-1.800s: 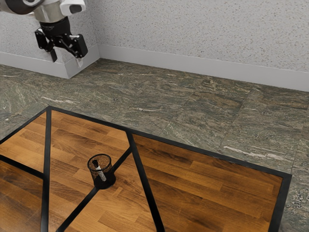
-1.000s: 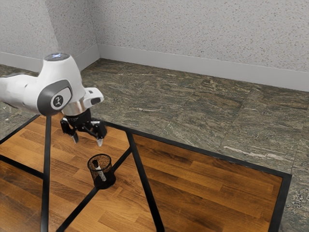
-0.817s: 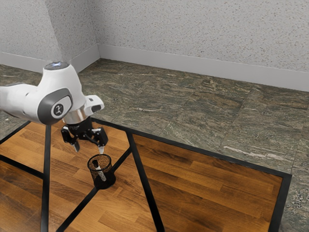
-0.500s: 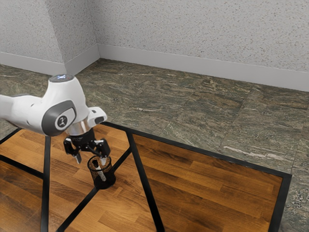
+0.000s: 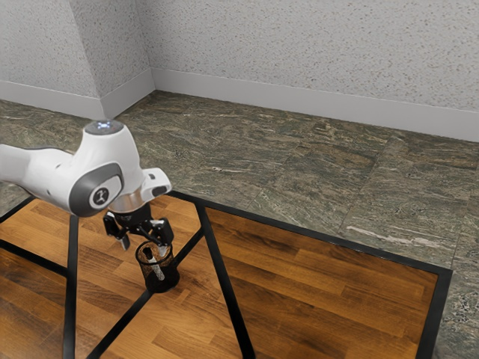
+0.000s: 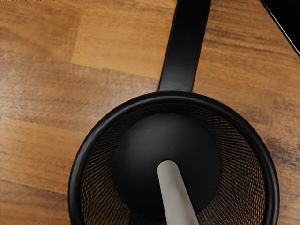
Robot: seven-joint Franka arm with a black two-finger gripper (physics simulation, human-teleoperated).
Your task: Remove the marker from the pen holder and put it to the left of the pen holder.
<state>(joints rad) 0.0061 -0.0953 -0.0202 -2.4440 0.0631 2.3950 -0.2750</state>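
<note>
A gripper (image 5: 144, 245), fingers wide apart, hangs by a mesh pen holder (image 5: 162, 284); descending off-centre could catch the rim, toppling holder and leaning marker (image 6: 177, 197).

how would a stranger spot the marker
Find the wooden table crossed by black strips. On it stands a round, black mesh pen holder. The marker leans inside: a slim, pale stick with a dark upper end, its light body unlike the black mesh around it.
</note>
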